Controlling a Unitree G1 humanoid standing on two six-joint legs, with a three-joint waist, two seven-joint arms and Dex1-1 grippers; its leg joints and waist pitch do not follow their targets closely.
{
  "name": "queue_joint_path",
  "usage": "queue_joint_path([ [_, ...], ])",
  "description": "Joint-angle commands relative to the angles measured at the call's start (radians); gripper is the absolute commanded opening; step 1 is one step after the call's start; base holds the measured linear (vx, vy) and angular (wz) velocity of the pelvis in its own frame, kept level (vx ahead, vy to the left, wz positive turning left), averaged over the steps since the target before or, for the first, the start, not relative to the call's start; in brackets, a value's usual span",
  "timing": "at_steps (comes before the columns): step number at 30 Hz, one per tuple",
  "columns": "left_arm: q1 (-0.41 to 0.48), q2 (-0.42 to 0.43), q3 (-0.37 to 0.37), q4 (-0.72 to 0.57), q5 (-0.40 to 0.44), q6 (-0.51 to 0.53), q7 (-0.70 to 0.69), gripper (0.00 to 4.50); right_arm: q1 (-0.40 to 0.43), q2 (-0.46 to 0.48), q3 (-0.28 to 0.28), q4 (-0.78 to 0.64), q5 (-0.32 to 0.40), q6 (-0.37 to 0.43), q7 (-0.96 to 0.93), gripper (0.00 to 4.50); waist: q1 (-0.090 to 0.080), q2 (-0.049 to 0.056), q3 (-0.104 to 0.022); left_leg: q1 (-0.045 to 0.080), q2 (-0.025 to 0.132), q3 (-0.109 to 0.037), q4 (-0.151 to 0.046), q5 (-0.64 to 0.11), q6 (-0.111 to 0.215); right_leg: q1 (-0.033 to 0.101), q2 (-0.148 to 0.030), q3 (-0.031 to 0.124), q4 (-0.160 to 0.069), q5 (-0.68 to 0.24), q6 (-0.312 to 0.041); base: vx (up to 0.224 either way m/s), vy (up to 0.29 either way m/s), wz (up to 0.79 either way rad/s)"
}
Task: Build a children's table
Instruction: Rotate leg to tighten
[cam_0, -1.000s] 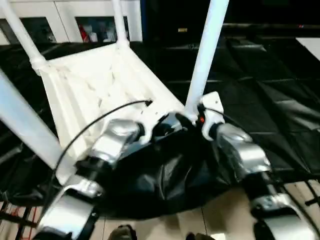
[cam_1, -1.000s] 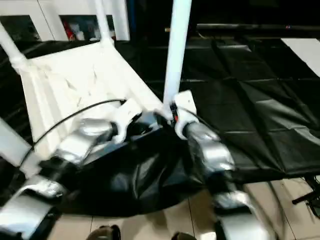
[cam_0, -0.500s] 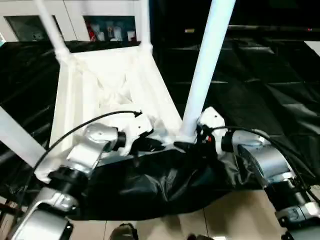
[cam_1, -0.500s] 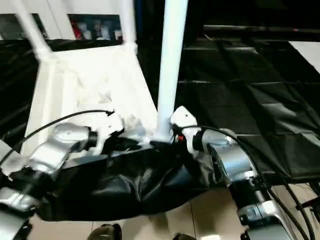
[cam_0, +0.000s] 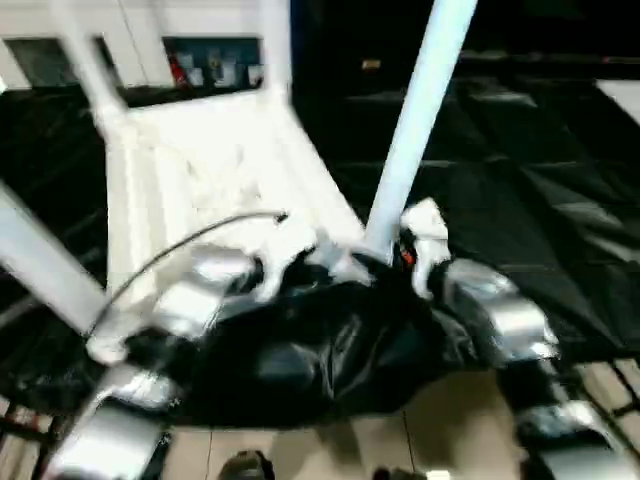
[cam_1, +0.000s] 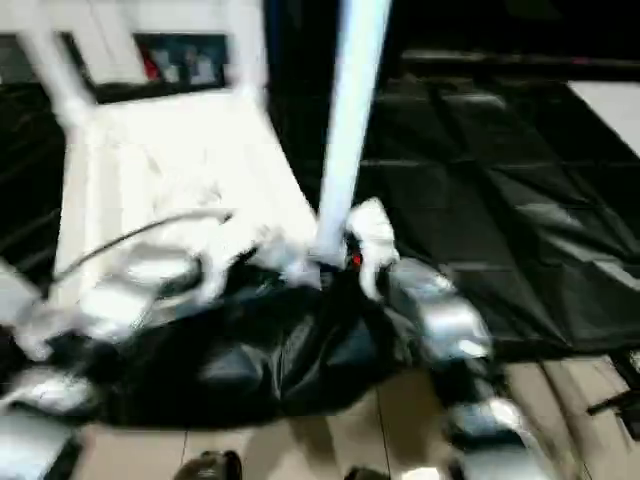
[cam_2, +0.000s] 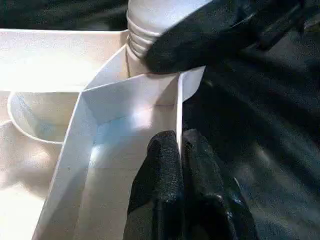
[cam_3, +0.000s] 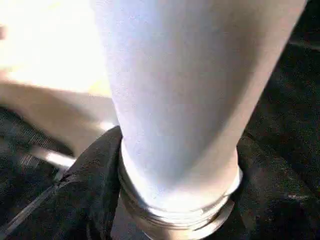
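Nearly done imo: tabletop (cam_0: 200, 160) upside down on black table (cam_0: 520, 180) w/ 4 legs up, left gripper (cam_2: 180, 150) pinched shut on near-corner rib, right gripper (cam_3: 175, 200) fingers round last leg (cam_0: 415, 120) at its threaded base, seating/tightening left.

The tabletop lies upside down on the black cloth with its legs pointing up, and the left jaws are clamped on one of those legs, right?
Not quite. The tabletop does lie upside down on the black cloth with legs pointing up, but the left gripper is pinched shut on a thin wall of the tabletop's corner, not on a leg, as the left wrist view shows. The near leg stands between the right gripper's fingers.
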Motion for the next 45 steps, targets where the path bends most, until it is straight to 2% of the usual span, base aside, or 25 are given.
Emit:
queue_joint_path([
  [1, -0.053, -0.083, 0.024, 0.017, -0.029, -0.005, 0.103, 0.00, -0.013, 0.083, 0.030, 0.069, 0.006, 0.005, -0.087, 2.75, -0.003, -0.008, -0.071, 0.027, 0.008, 0.000, -0.064, -0.256, -0.016, 0.033, -0.037, 0.027, -0.082, -0.239, -0.196, 0.000, 0.000, 0.00],
  [3, -0.075, -0.112, 0.035, 0.044, -0.027, -0.001, 0.148, 0.00, -0.034, 0.113, 0.015, 0.108, -0.007, -0.008, -0.158, 2.75, -0.003, -0.008, -0.073, 0.025, 0.006, 0.000, -0.062, -0.240, -0.013, 0.036, -0.037, 0.027, -0.080, -0.209, -0.197, 0.000, 0.000, 0.00],
  [5, -0.084, -0.121, 0.034, 0.053, -0.023, -0.005, 0.158, 0.00, -0.042, 0.123, 0.025, 0.117, -0.025, -0.017, -0.178, 2.75, 0.000, -0.006, -0.077, 0.023, 0.006, 0.000, -0.059, -0.214, -0.001, 0.040, -0.035, 0.026, -0.075, -0.155, -0.199, 0.000, 0.000, 0.00],
  [6, -0.089, -0.126, 0.025, 0.055, -0.011, -0.020, 0.152, 0.00, -0.044, 0.133, 0.030, 0.114, -0.021, -0.025, -0.150, 3.31, 0.000, -0.007, -0.080, 0.020, 0.005, 0.000, -0.057, -0.180, 0.011, 0.044, -0.033, 0.025, -0.069, -0.096, -0.205, 0.000, 0.000, 0.00],
  [7, -0.090, -0.128, 0.022, 0.057, -0.006, -0.030, 0.145, 0.00, -0.045, 0.139, 0.026, 0.107, -0.014, -0.025, -0.128, 3.45, 0.001, -0.004, -0.081, 0.020, 0.005, 0.001, -0.054, -0.159, 0.026, 0.045, -0.032, 0.024, -0.065, -0.048, -0.213, 0.000, 0.000, 0.00],
  [9, -0.087, -0.125, 0.015, 0.051, -0.002, -0.046, 0.123, 0.00, -0.044, 0.138, 0.024, 0.090, -0.001, -0.023, -0.089, 3.52, 0.000, -0.003, -0.082, 0.020, 0.004, 0.001, -0.053, -0.157, 0.043, 0.046, -0.031, 0.023, -0.064, -0.021, -0.224, 0.000, 0.000, 0.00],
  [10, -0.081, -0.119, 0.011, 0.043, -0.003, -0.051, 0.105, 0.00, -0.042, 0.127, 0.035, 0.076, -0.006, -0.027, -0.066, 3.52, 0.000, -0.005, -0.080, 0.021, 0.005, 0.001, -0.055, -0.168, 0.047, 0.047, -0.031, 0.022, -0.067, -0.035, -0.227, 0.000, 0.000, 0.00],
  [11, -0.074, -0.110, 0.005, 0.033, -0.006, -0.057, 0.084, 0.00, -0.040, 0.113, 0.048, 0.060, -0.011, -0.031, -0.043, 3.82, 0.001, -0.004, -0.080, 0.021, 0.005, 0.001, -0.054, -0.173, 0.047, 0.047, -0.032, 0.022, -0.068, -0.042, -0.228, 0.000, 0.000, 0.00],
  [14, -0.049, -0.074, -0.016, 0.005, -0.021, -0.086, 0.005, 0.00, -0.026, 0.057, 0.083, 0.010, -0.009, -0.039, 0.062, 3.82, 0.002, -0.005, -0.078, 0.021, 0.007, 0.001, -0.056, -0.196, 0.047, 0.049, -0.033, 0.022, -0.071, -0.069, -0.225, 0.000, 0.000, 0.00],
  [16, -0.017, -0.033, -0.037, -0.038, -0.039, -0.104, -0.079, 0.00, -0.003, -0.014, 0.130, -0.055, 0.002, -0.043, 0.177, 3.82, 0.004, -0.006, -0.080, 0.020, 0.009, 0.000, -0.054, -0.181, 0.052, 0.053, -0.033, 0.022, -0.067, -0.046, -0.227, 0.000, 0.000, 0.00],
  [18, -0.002, -0.014, -0.045, -0.062, -0.049, -0.103, -0.119, 0.00, 0.007, -0.045, 0.147, -0.083, 0.007, -0.043, 0.225, 3.82, 0.000, -0.003, -0.080, 0.018, 0.009, 0.001, -0.053, -0.165, 0.063, 0.051, -0.032, 0.023, -0.062, -0.014, -0.239, 0.000, 0.000, 0.00],
  [19, 0.023, 0.019, -0.056, -0.098, -0.059, -0.113, -0.189, 0.00, 0.024, -0.100, 0.167, -0.129, 0.012, -0.038, 0.311, 3.82, 0.001, -0.003, -0.080, 0.023, 0.010, 0.003, -0.051, -0.166, 0.066, 0.047, -0.031, 0.023, -0.062, -0.009, -0.250, 0.000, 0.000, 0.00],
  [21, 0.028, 0.026, -0.057, -0.104, -0.061, -0.115, -0.204, 0.00, 0.028, -0.111, 0.171, -0.138, 0.013, -0.036, 0.330, 3.82, 0.005, -0.004, -0.079, 0.021, 0.012, 0.003, -0.050, -0.163, 0.078, 0.050, -0.031, 0.023, -0.061, 0.002, -0.255, 0.000, 0.000, 0.00],
  [25, 0.064, 0.083, -0.076, -0.157, -0.072, -0.113, -0.312, 0.00, 0.054, -0.199, 0.198, -0.198, 0.016, -0.025, 0.473, 3.82, 0.011, -0.001, -0.074, 0.026, 0.016, 0.005, -0.054, -0.210, 0.067, 0.040, -0.033, 0.024, -0.066, -0.078, -0.258, 0.000, 0.000, 0.00],
  [27, 0.072, 0.095, -0.081, -0.170, -0.078, -0.106, -0.334, 0.00, 0.055, -0.208, 0.200, -0.203, 0.022, -0.018, 0.489, 3.82, 0.014, -0.003, -0.074, 0.026, 0.017, 0.004, -0.056, -0.222, 0.060, 0.042, -0.034, 0.024, -0.066, -0.095, -0.252, 0.000, 0.000, 0.00],
  [28, 0.078, 0.104, -0.083, -0.180, -0.080, -0.101, -0.344, 0.00, 0.057, -0.215, 0.203, -0.210, 0.031, -0.014, 0.503, 3.68, 0.015, -0.002, -0.074, 0.026, 0.018, 0.003, -0.056, -0.227, 0.058, 0.041, -0.035, 0.025, -0.067, -0.104, -0.252, 0.000, 0.000, 0.00],
  [38, 0.086, 0.105, -0.067, -0.179, -0.074, -0.090, -0.329, 0.00, 0.071, -0.181, 0.190, -0.234, 0.067, 0.031, 0.519, 2.97, 0.021, -0.005, -0.078, 0.023, 0.015, 0.004, -0.053, -0.188, 0.058, 0.042, -0.035, 0.024, -0.061, -0.069, -0.253, 0.000, 0.000, 0.00],
  [39, 0.081, 0.096, -0.062, -0.173, -0.074, -0.085, -0.314, 0.00, 0.073, -0.171, 0.188, -0.228, 0.062, 0.028, 0.501, 2.82, 0.021, -0.005, -0.079, 0.025, 0.015, 0.004, -0.053, -0.190, 0.057, 0.041, -0.035, 0.024, -0.062, -0.074, -0.252, 0.000, 0.000, 0.00],
  [42, 0.037, 0.038, -0.034, -0.111, -0.048, -0.064, -0.193, 0.00, 0.067, -0.100, 0.168, -0.157, 0.018, 0.015, 0.341, 2.77, 0.017, -0.005, -0.076, 0.024, 0.013, 0.004, -0.055, -0.203, 0.041, 0.038, -0.036, 0.025, -0.066, -0.105, -0.248, 0.000, 0.000, 0.00],
  [44, 0.017, 0.016, -0.023, -0.084, -0.039, -0.051, -0.145, 0.00, 0.058, -0.073, 0.157, -0.124, 0.002, 0.021, 0.276, 2.74, 0.013, -0.007, -0.071, 0.027, 0.012, 0.004, -0.060, -0.239, 0.023, 0.035, -0.037, 0.027, -0.074, -0.179, -0.233, 0.000, 0.000, 0.00],
  [45, -0.025, -0.028, -0.003, -0.029, -0.023, -0.031, -0.053, 0.00, 0.034, -0.015, 0.120, -0.048, -0.028, 0.024, 0.129, 2.74, 0.008, -0.012, -0.071, 0.028, 0.011, 0.002, -0.062, -0.266, 0.005, 0.035, -0.040, 0.027, -0.080, -0.248, -0.212, 0.000, 0.000, 0.00],
])
